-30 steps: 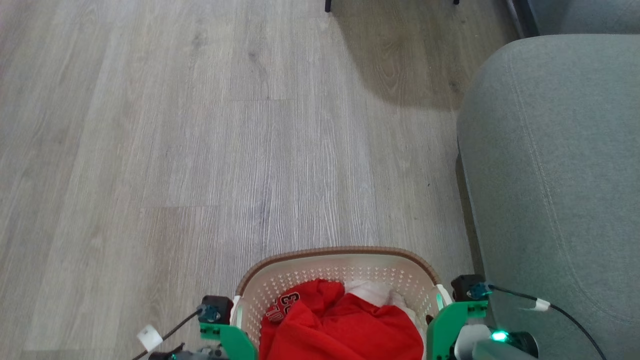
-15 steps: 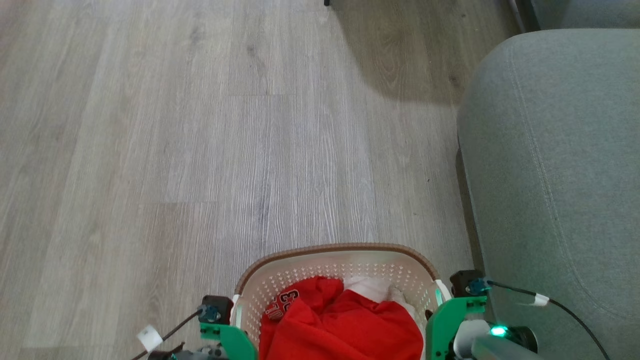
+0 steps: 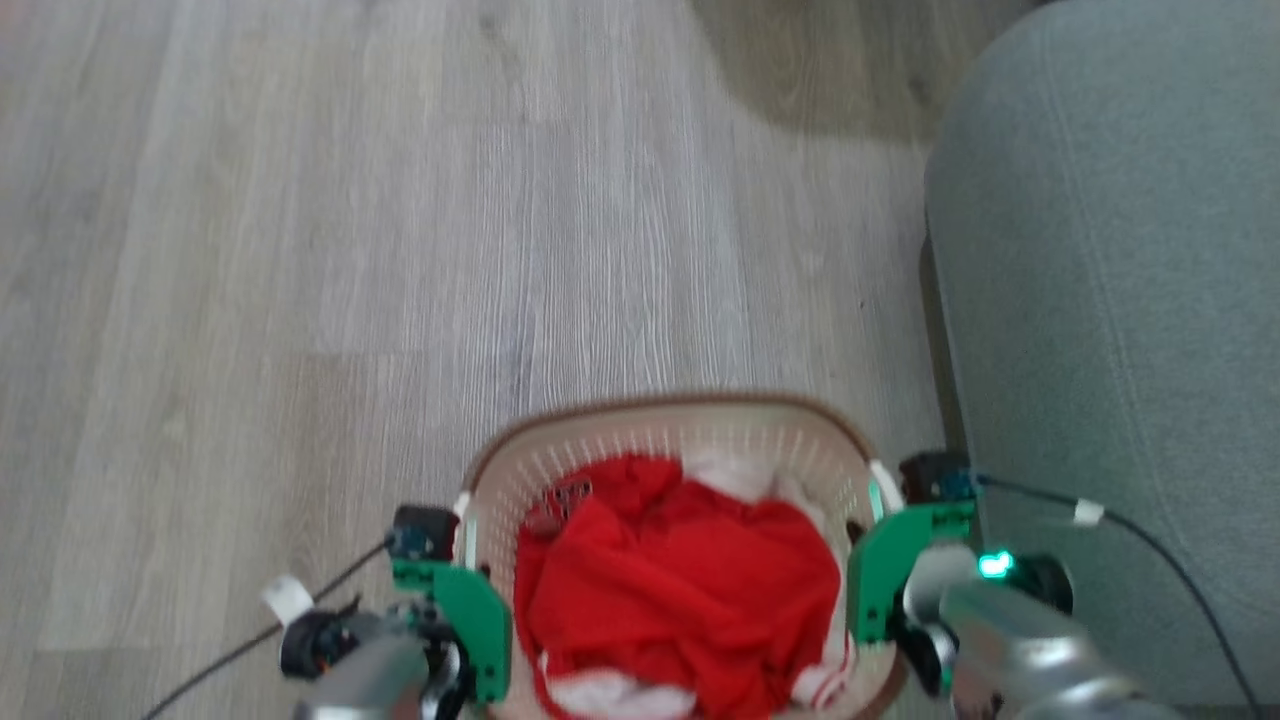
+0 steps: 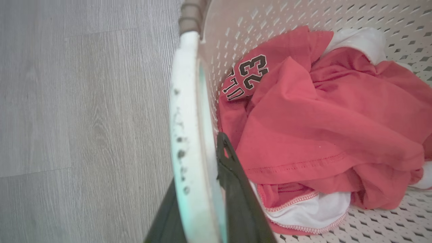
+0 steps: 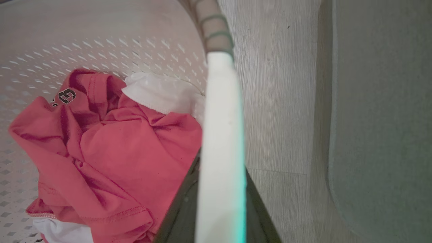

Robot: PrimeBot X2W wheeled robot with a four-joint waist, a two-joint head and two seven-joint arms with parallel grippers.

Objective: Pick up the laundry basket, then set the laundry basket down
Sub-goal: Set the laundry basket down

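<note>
The cream laundry basket (image 3: 680, 408) with its brown rim sits low in the head view, full of red and white clothes (image 3: 680, 580). My left gripper (image 3: 466, 560) is shut on the basket's white left handle (image 4: 189, 118), a dark finger (image 4: 236, 189) on each side of it. My right gripper (image 3: 880, 545) is shut on the white right handle (image 5: 221, 135) in the same way, with its fingers (image 5: 179, 216) flanking the handle. The head view is blurred. I cannot tell whether the basket rests on the floor or hangs above it.
A grey-green sofa (image 3: 1120, 300) stands close on the right, a narrow strip of floor (image 5: 273, 101) between it and the basket. Pale wood floor (image 3: 400, 250) stretches ahead and to the left. A black cable (image 3: 1150, 540) runs from the right wrist across the sofa front.
The head camera has moved, so the picture shifted and blurred, with more of the basket and both arms showing. Against the floor boards the basket sits farther up the picture. Both grips are unchanged.
</note>
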